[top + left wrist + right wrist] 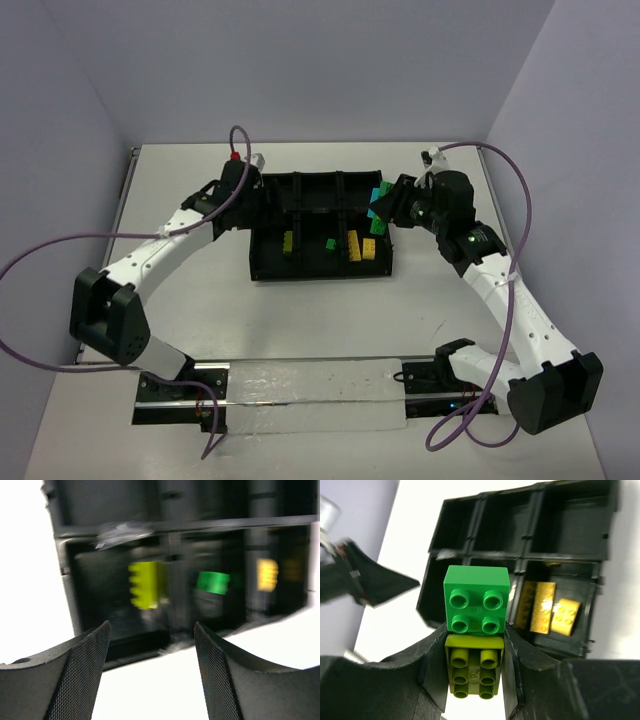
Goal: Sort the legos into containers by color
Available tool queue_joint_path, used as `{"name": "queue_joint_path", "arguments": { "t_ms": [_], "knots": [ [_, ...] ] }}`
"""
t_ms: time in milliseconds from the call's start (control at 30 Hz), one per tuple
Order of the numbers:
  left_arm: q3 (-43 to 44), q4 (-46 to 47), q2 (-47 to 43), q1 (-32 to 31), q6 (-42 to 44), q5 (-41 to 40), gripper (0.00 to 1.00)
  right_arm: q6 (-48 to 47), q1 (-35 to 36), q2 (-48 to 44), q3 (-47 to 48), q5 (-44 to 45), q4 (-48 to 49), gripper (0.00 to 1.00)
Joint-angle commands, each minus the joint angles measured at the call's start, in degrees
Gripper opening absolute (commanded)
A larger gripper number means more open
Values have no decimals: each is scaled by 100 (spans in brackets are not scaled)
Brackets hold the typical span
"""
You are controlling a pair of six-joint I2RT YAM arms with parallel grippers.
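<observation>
The black divided tray [268,262] lies mid-table. Its near row holds a lime brick [288,243] on the left, a green brick [330,243] in the middle and yellow bricks [360,247] on the right. My left gripper [250,195] hovers at the tray's left end. In the left wrist view this gripper [152,627] is open and empty, facing the lime brick [145,585], green brick [213,582] and a yellow brick [267,575]. My right gripper [476,635] is shut on a lime brick [472,672] with a green brick [477,600] stuck to it. From above that cluster [378,208] shows teal and green at the tray's right end.
A white strip on a black rail [310,395] runs along the near edge between the arm bases. Purple cables [40,260] loop out at both sides. Grey walls close in the table at the back and sides. The tray's far compartments [495,525] look dark.
</observation>
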Motion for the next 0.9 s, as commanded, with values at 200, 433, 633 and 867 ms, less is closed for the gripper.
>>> {"name": "queue_joint_path", "arguments": {
  "t_ms": [200, 433, 633, 867],
  "knots": [
    [-311, 2444, -1351, 314, -147, 3932, 74, -380, -35, -261, -428, -3014, 1534, 0],
    [-941, 4387, -1232, 362, -946, 5755, 75, -190, -35, -258, -670, -4378, 2341, 0],
    [-1153, 5408, -1095, 344, -1530, 6293, 77, -9, -13, -82, -736, -5047, 2782, 0],
    [-1036, 5834, -947, 201, -1706, 6561, 81, -114, 185, 177, -603, -5220, 2673, 0]
  ]
}}
